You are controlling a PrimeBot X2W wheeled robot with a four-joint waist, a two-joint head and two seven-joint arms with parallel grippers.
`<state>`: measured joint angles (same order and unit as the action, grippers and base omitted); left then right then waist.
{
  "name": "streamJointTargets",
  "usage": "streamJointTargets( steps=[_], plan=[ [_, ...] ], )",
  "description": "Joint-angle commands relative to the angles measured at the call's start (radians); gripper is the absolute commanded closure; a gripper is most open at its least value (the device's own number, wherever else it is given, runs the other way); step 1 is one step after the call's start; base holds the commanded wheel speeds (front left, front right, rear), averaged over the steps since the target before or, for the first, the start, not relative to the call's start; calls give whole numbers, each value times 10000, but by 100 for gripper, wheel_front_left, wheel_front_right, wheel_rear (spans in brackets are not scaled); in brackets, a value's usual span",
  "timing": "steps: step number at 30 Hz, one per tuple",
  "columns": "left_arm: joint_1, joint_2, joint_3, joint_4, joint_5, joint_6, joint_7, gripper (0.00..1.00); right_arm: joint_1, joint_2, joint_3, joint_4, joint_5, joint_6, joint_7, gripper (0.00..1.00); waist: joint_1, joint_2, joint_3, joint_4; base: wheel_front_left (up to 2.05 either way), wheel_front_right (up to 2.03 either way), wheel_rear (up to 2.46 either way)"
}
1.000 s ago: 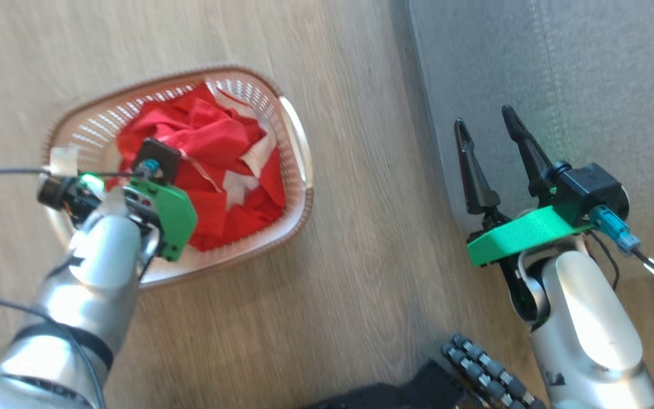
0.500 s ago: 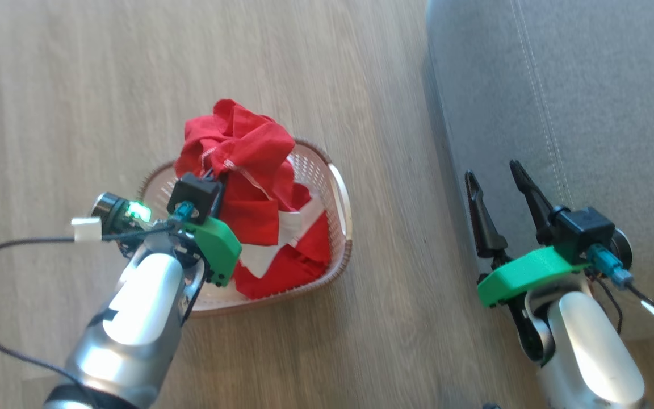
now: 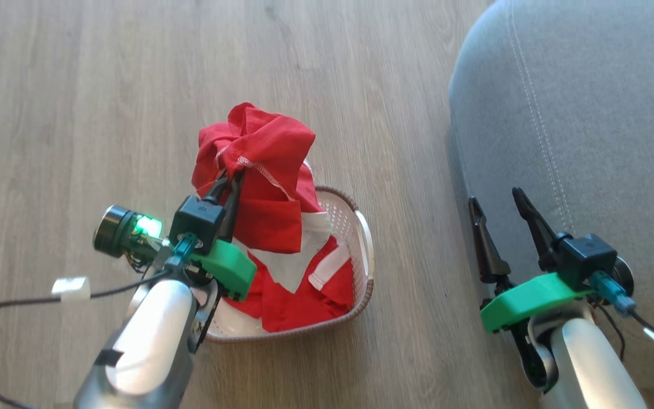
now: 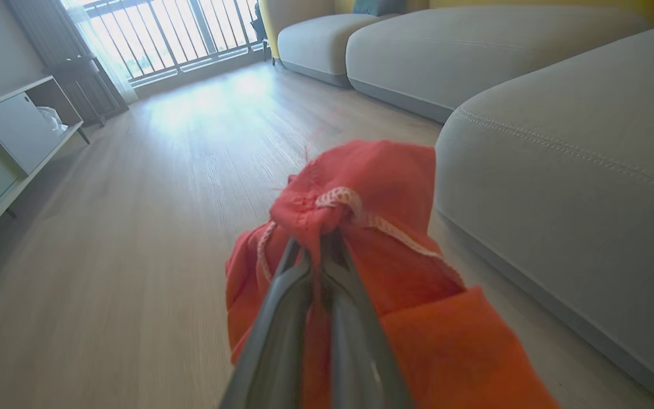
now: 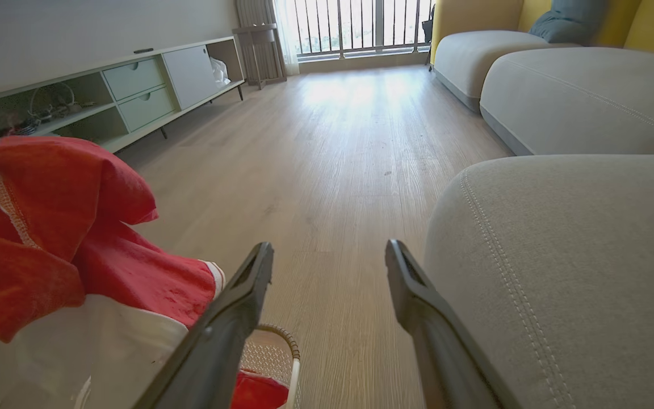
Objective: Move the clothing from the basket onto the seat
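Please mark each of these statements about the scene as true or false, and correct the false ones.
1. The left gripper is shut on the red clothing. True.
2. The basket stands on the wooden floor, beside the grey seat. True.
3. The right gripper holds a piece of clothing. False: its jaws are open and hold nothing.
4. All the clothing lies on the seat. False: none is on the seat. One bunch is raised in the left gripper, and the rest hangs down into the basket.
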<state>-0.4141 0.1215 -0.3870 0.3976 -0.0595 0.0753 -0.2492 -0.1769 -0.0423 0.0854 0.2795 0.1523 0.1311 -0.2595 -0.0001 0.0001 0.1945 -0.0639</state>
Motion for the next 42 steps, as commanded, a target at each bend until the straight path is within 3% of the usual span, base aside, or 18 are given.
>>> streamJointTargets(
  steps=[1,14,26,38,42],
  plan=[
    [-201,51,405,-569,92,103,-125,100,38,-79,233,-389,11,-4,-23,0,1,-1,-239,138,0,0,0],
    [647,-226,1290,-2947,238,239,-126,100,811,-79,360,-831,118,-4,-23,0,1,-1,-1257,411,0,0,0],
    [81,-544,1739,-5065,217,208,-126,100,1076,-79,272,-819,12,-4,-23,0,1,-1,-1539,564,0,0,0],
    [-97,-651,1069,-5911,289,-474,-126,100,1141,-79,276,-921,6,-4,-23,0,1,-1,-1527,507,0,0,0],
    [67,-665,537,-5878,214,-1084,-126,100,1202,-79,249,-945,3,-4,-23,0,1,-1,-1534,544,0,0,0]
  ],
)
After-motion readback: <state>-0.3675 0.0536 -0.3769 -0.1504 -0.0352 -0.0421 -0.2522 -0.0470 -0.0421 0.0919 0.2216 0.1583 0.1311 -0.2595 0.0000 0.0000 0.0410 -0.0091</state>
